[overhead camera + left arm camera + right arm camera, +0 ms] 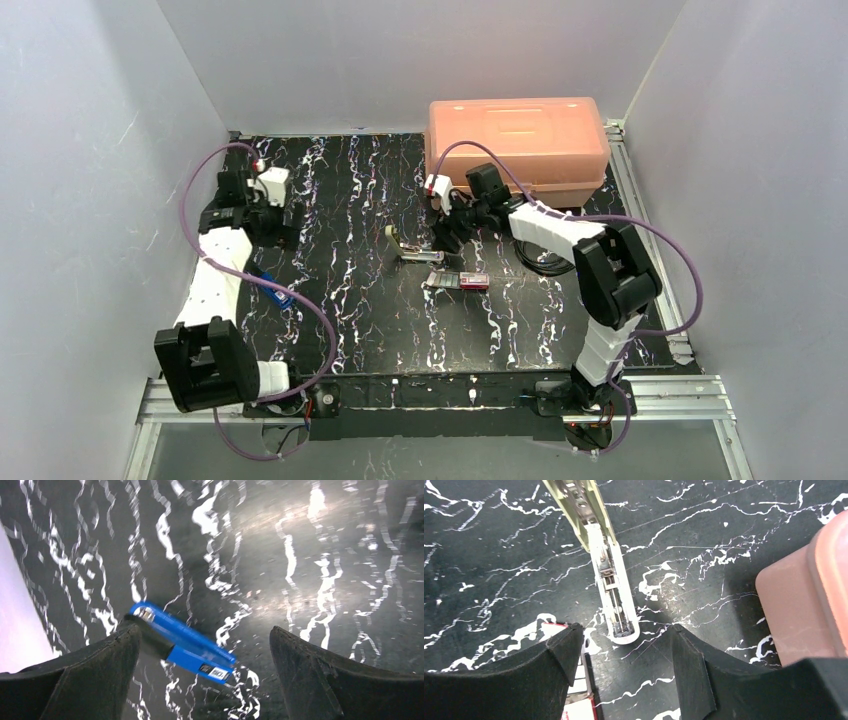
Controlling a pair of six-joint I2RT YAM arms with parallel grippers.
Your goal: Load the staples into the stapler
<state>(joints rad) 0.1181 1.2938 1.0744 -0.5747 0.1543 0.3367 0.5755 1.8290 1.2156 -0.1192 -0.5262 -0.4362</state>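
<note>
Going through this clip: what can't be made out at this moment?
- Right wrist view: whether the channel of the open pale-green and white stapler is loaded; too small.
- Right wrist view: small red cardboard box, mostly behind the right gripper and cut by the bottom edge.
- Left wrist view: blue plastic object, blurred, one end behind the left gripper.

You have a black, white-veined tabletop (350, 300), smooth and glossy; a stapler (611, 595) of pale smooth plastic with a bright metal channel; a blue tool (185, 642) of shiny plastic; a salmon plastic case (517, 140), smooth and satin; and the matt black, faintly grainy fingers (514, 680) of the right gripper (624, 630).
</note>
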